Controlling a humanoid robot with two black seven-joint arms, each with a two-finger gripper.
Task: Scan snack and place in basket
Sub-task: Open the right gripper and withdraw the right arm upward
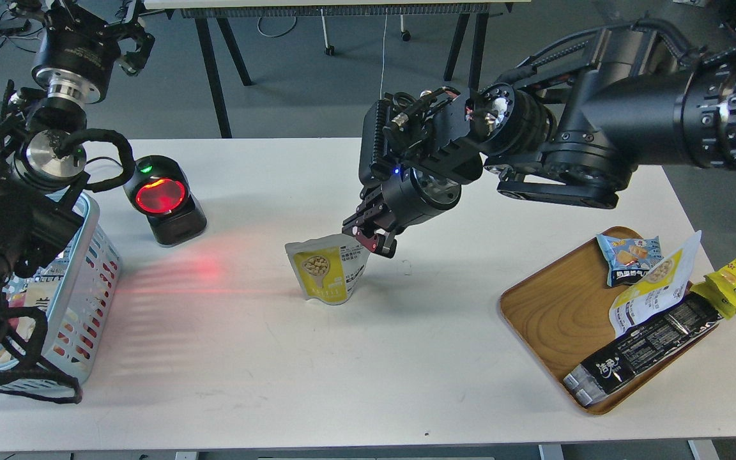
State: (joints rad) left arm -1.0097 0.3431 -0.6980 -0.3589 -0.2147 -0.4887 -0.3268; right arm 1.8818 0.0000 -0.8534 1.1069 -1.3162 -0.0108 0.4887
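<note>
The right gripper [371, 237] holds the snack [326, 268] by its top right corner, near the scanner [163, 199]. The left gripper's [128, 38] fingers cannot be told.

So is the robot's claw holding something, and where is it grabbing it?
Yes, the right claw pinches the snack by its top right corner. The left claw holds nothing.

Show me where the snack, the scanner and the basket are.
snack [324, 276]: head view, on the yellow front of the pouch.
scanner [161, 196]: head view, on its glowing red window.
basket [90, 255]: head view, on its slotted side wall.
</note>
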